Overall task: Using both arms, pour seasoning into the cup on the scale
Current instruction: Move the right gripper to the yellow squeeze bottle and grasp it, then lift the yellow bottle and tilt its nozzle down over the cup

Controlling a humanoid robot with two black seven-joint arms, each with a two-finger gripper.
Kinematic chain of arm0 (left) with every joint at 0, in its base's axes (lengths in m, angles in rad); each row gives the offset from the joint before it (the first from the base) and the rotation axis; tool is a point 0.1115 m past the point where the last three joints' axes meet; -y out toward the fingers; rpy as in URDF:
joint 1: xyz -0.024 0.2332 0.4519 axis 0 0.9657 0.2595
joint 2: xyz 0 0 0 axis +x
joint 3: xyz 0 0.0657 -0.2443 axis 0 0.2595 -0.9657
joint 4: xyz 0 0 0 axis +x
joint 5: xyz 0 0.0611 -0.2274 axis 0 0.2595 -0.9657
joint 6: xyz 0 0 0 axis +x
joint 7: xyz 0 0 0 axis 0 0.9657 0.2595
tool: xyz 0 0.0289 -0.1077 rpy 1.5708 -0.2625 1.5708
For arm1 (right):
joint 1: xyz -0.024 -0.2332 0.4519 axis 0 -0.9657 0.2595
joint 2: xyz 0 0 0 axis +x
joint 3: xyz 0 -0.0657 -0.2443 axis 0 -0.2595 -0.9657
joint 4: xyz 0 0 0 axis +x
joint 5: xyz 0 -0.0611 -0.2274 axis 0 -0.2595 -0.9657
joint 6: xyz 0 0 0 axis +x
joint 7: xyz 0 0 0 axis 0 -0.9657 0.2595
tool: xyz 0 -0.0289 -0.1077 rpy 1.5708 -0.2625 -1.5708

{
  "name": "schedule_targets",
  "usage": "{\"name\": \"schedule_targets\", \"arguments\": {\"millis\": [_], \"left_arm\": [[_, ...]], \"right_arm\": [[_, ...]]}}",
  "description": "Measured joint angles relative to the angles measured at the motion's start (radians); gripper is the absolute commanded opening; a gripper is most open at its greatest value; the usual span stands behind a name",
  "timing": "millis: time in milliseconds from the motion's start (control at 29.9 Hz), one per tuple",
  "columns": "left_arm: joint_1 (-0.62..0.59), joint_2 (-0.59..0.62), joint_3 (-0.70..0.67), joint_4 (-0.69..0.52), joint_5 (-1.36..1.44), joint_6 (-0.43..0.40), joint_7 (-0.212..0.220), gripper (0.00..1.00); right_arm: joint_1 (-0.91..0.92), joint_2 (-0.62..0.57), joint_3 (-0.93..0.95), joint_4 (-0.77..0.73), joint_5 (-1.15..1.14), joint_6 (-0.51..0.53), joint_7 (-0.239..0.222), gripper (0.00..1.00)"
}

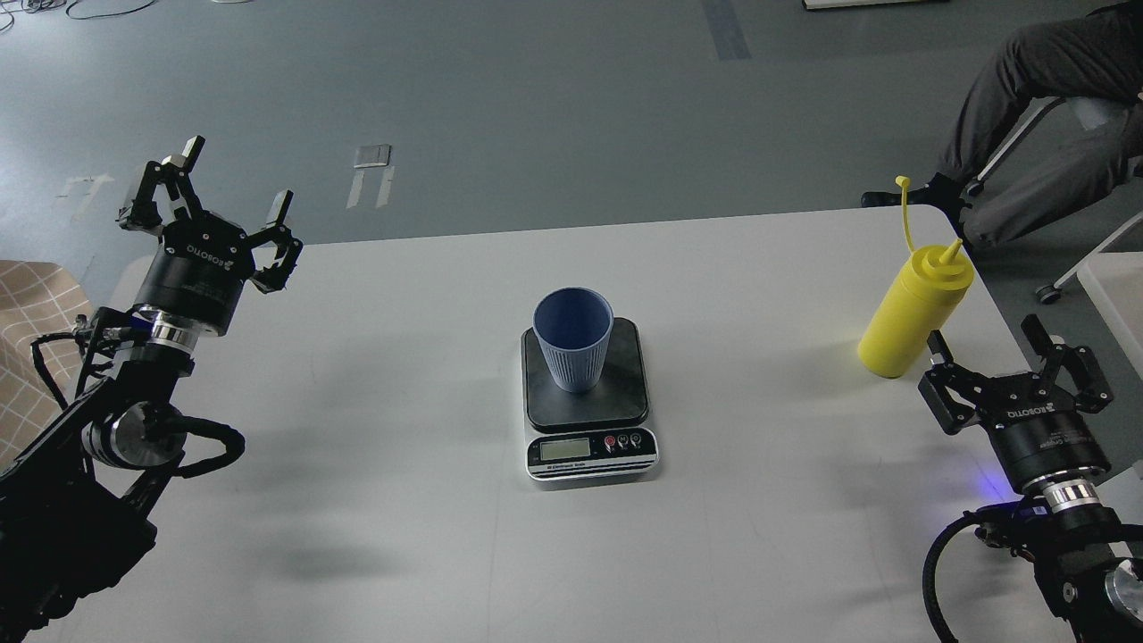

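The light blue ribbed cup [572, 339] stands upright on the dark platform of the small scale [625, 402] at the table's middle. The yellow seasoning bottle [913, 313] stands upright near the table's right edge, its tethered cap off and sticking up. My right gripper [987, 344] is open and empty, just in front of and right of the bottle, not touching it. My left gripper [237, 183] is open and empty, raised over the table's far left corner, far from the cup.
The white table [375, 500] ends just right of the bottle. A seated person's legs [1036, 116] and chair are beyond the far right corner. A tan checked cloth [27, 339] lies off the left edge.
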Motion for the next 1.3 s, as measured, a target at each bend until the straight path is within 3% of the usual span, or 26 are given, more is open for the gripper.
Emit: {"name": "schedule_targets", "arguments": {"millis": [902, 1002, 1036, 1136, 1303], "left_arm": [[0.000, 0.006, -0.005, 0.000, 0.000, -0.004, 0.000, 0.98], [0.000, 0.006, -0.005, 0.000, 0.000, -0.004, 0.000, 0.98], [0.000, 0.006, -0.005, 0.000, 0.000, -0.004, 0.000, 0.98], [0.000, 0.006, -0.004, 0.001, 0.000, -0.004, 0.000, 0.98], [0.000, 0.005, -0.002, 0.001, 0.000, -0.004, 0.000, 0.98]], "right_arm": [[0.232, 0.038, -0.071, -0.256, -0.001, 0.000, 0.004, 0.97], [0.237, 0.041, -0.071, -0.257, -0.001, 0.000, 0.008, 0.86], [0.237, 0.042, -0.071, -0.257, -0.001, 0.000, 0.009, 0.71], [0.238, 0.048, -0.071, -0.266, -0.002, 0.000, 0.012, 0.44], [0.237, 0.048, -0.070, -0.275, -0.003, 0.000, 0.013, 0.42]]}}
